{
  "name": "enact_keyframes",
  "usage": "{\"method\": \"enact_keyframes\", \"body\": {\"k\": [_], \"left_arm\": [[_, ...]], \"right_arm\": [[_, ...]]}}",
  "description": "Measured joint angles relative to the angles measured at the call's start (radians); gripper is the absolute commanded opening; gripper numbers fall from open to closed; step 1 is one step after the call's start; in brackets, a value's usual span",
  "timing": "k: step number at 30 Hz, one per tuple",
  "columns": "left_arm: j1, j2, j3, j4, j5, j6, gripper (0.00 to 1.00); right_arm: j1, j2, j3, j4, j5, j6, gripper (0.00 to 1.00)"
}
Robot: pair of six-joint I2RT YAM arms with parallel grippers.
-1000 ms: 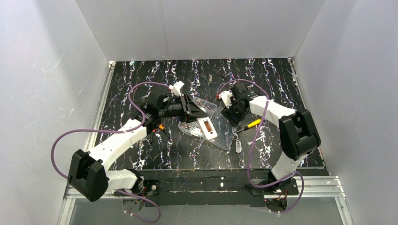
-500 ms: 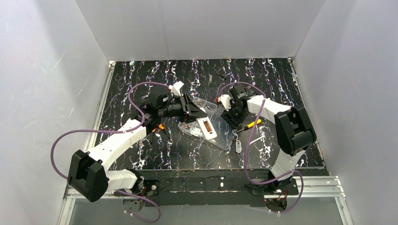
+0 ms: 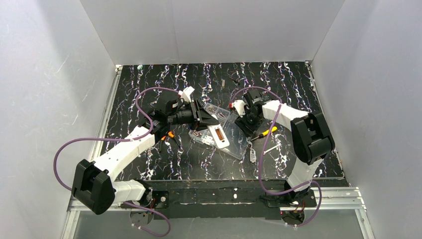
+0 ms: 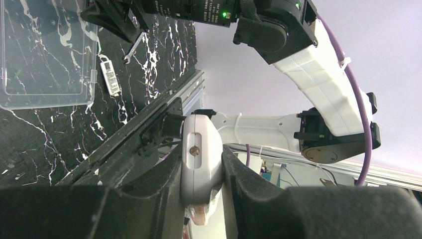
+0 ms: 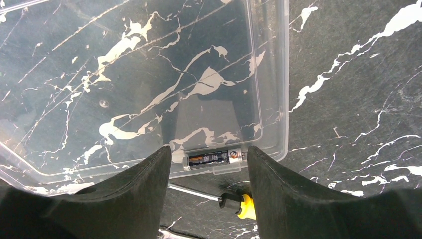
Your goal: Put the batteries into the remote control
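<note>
Nearest, over the near-left part of the clear box [image 3: 239,142], the remote control [image 3: 219,135] is seen with its brown battery bay turned up. No battery can be made out in the bay, so loading is judged not yet begun. The remote is gripped by the left pincer [image 4: 201,149], clenched tight on the white body. It appears to be held just above the box rather than laid on it, though that cannot be confirmed.

Just right of the box, the yellow-handled screwdriver [image 3: 266,132] is lying on the worktop [image 3: 149,84]. Further in, 1 battery [image 5: 214,158] is lying inside the box against its right-hand wall. The right pincer [image 5: 209,149] is poised over it, fingers spread to either side, nothing grasped.

Left to do, by this reckoning: the battery picked, carried to the bay and seated. A 2nd cell is not in view.
</note>
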Motion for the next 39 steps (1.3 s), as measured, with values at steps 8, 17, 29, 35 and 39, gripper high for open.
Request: {"method": "enact_keyframes", "body": {"k": [8,17,29,35,39], "left_arm": [[0.000,0.000,0.000,0.000,0.001,0.000,0.00],[0.003,0.000,0.000,-0.001,0.011,0.000,0.00],[0.004,0.000,0.000,-0.003,0.018,0.000,0.00],[0.004,0.000,0.001,-0.008,0.018,-0.001,0.00],[0.004,0.000,0.001,-0.008,0.018,-0.001,0.00]], "right_arm": [[0.000,0.007,0.009,-0.010,0.001,-0.010,0.65],[0.000,-0.016,-0.026,0.014,-0.002,-0.077,0.65],[0.000,-0.029,-0.044,0.026,-0.002,-0.129,0.61],[0.000,-0.028,-0.043,0.025,0.002,-0.136,0.54],[0.000,-0.028,-0.043,0.023,0.007,-0.136,0.50]]}}
